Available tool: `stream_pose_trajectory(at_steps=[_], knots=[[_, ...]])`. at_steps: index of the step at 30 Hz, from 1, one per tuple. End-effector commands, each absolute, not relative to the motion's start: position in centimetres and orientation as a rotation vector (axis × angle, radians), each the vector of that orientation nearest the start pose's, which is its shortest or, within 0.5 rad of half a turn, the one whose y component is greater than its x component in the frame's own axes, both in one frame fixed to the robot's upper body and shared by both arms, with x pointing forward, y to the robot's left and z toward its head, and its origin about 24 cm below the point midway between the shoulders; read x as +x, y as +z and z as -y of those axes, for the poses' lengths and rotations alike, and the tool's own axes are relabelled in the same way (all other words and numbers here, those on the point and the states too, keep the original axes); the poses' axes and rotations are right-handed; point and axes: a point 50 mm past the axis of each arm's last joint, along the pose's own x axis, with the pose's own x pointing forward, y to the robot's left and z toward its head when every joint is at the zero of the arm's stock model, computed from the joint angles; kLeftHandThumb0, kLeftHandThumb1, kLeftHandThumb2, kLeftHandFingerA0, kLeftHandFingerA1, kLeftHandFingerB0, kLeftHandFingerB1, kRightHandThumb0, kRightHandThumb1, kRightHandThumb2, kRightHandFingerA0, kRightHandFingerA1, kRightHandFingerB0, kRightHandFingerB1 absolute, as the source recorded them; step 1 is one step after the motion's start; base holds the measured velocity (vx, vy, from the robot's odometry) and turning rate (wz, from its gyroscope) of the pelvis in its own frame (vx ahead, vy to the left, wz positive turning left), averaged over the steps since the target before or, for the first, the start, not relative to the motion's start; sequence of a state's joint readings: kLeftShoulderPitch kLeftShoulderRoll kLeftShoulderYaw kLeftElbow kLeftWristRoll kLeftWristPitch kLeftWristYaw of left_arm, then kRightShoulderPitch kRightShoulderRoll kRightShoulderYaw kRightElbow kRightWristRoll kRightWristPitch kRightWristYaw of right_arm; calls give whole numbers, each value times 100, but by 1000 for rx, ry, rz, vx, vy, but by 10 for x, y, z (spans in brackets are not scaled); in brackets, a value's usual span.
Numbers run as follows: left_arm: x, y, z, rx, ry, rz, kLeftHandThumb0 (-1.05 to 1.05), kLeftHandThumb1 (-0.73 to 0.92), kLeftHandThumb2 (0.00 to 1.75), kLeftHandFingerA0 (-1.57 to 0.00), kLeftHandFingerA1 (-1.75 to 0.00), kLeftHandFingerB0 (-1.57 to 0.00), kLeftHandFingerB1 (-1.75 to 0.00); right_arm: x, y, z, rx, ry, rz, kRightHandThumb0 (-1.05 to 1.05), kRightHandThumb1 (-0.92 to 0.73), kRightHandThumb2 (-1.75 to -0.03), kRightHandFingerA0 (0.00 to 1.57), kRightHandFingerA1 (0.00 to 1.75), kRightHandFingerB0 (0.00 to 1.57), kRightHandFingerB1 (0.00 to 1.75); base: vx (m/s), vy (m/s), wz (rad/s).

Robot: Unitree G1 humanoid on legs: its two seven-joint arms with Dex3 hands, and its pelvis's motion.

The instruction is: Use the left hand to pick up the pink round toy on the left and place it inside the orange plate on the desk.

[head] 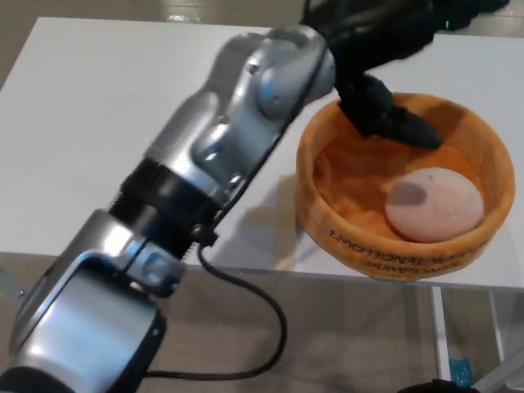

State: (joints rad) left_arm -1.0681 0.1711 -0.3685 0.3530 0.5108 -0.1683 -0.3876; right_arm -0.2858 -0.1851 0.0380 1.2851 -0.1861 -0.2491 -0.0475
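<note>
The pink round toy [434,205] lies free inside the orange plate [323,176], toward its right wall, with the plate close to the desk's [106,123] front edge. Above the plate's far rim the left hand [385,49] hangs with fingers [401,123] spread, holding nothing. The main risk is a low finger or the dangling cable [246,286] catching the rim and tugging the plate off the front edge.

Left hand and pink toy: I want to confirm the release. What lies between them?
Head view: only bare orange plate floor lies between the left hand and the pink round toy; they are apart.
</note>
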Motion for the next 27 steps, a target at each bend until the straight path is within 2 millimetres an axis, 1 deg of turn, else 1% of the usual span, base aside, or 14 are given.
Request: stream_pose_trajectory(at_steps=[1, 2, 4, 5, 6, 10, 14, 15, 19, 20, 21, 24, 25, 27], knots=[[277, 283, -48, 828, -737, 1066, -73, 46, 58, 0, -18, -8, -29, 206, -120, 206, -394, 62, -768, -18, -61, -57, 62, 85, 59, 74, 0, 0, 0], [266, 283, -58, 781, -750, 1086, -29, 22, 81, 0, -50, 0, -47, 206, -120, 206, -398, 59, -767, -17, -59, -57, 64, 87, 61, 75, 0, 0, 0], [244, 281, -73, 707, -777, 1123, -24, 23, 81, -6, -51, -6, -49, 205, -120, 208, -401, 56, -767, -17, -60, -57, 64, 87, 60, 75, 0, 0, 0], [240, 280, -75, 691, -779, 1129, -24, 23, 81, -6, -51, -6, -49, 205, -120, 209, -402, 56, -768, -17, -60, -57, 64, 87, 60, 75, 0, 0, 0], [231, 276, -86, 624, -825, 1119, -24, 49, 54, -38, -36, -38, -32, 206, -119, 210, -401, 56, -765, -18, -59, -57, 63, 88, 60, 76, 0, 0, 0], [202, 259, -113, 469, -980, 1031, -19, 52, 59, -45, -39, -46, -37, 211, -117, 211, -405, 56, -763, -17, -60, -57, 62, 87, 61, 76, 0, 0, 0], [194, 246, -125, 429, -1038, 984, -22, 54, 62, -45, -41, -51, -39, 216, -114, 210, -419, 51, -750, -17, -60, -57, 61, 84, 60, 74, 0, 0, 0], [193, 238, -132, 402, -1077, 933, -19, 61, 58, -47, -41, -65, -41, 216, -114, 210, -413, 50, -747, -16, -60, -57, 65, 89, 59, 75, 0, 0, 0], [188, 212, -154, 390, -1143, 729, -23, 63, 59, -44, -39, -61, -39, 218, -112, 212, -402, 48, -748, -17, -60, -57, 63, 88, 60, 75, 0, 0, 0], [188, 207, -159, 382, -1161, 678, -25, 57, 66, -38, -44, -53, -43, 221, -111, 213, -408, 51, -741, -18, -60, -57, 61, 85, 59, 74, 0, 0, 0], [188, 198, -164, 393, -1164, 635, -19, 59, 58, -37, -38, -53, -37, 222, -110, 214, -419, 50, -737, -19, -59, -57, 63, 84, 62, 75, 0, 0, 0], [185, 178, -174, 380, -1172, 557, -13, 58, 57, -34, -37, -53, -37, 224, -108, 216, -431, 51, -740, -20, -60, -57, 64, 85, 60, 74, 0, 0, 0], [183, 171, -177, 343, -1182, 528, -9, 41, 88, -20, -52, -43, -58, 224, -108, 217, -427, 49, -736, -22, -42, -85, 72, 88, 58, 76, 0, 0, 0], [180, 156, -182, 241, -1209, 449, -7, 42, 88, -20, -52, -43, -58, 224, -108, 217, -415, 42, -730, -22, -42, -85, 73, 88, 59, 76, 0, 0, 0]])
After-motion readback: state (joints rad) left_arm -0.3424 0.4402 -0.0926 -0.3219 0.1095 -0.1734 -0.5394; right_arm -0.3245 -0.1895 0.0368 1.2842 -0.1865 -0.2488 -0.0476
